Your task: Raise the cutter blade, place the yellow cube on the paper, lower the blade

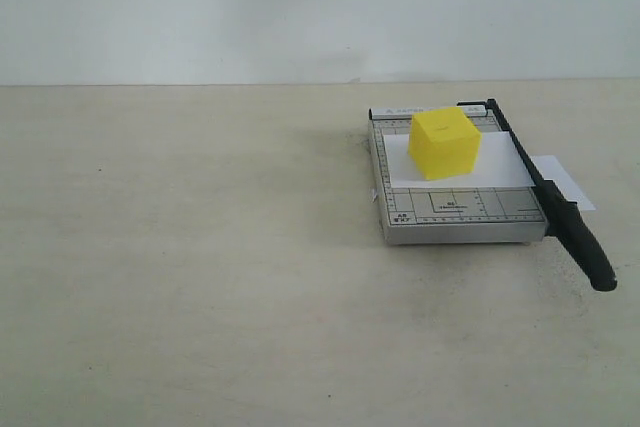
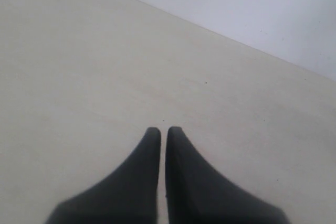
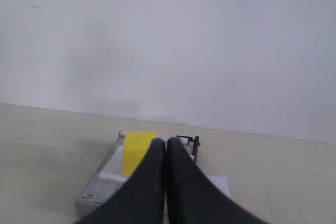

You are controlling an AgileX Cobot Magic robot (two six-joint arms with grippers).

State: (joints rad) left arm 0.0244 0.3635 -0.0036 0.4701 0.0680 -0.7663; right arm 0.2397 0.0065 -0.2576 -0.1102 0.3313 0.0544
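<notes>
Broad open tabletop [image 1: 200, 277] — yellow cube [image 1: 444, 143] on paper [image 1: 500, 171], cutter blade [image 1: 541, 187] down — both end effectors [image 2: 163, 129] [image 3: 166, 141] together

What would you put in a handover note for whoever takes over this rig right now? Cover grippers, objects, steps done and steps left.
Left gripper: shut, empty, over bare table.
Right gripper: shut, empty, clear of the trimmer base.
Yellow cube sits on the paper; cutter blade lies down along the base's edge.
Done: all three steps, it appears.
Left: nothing visible.
</notes>
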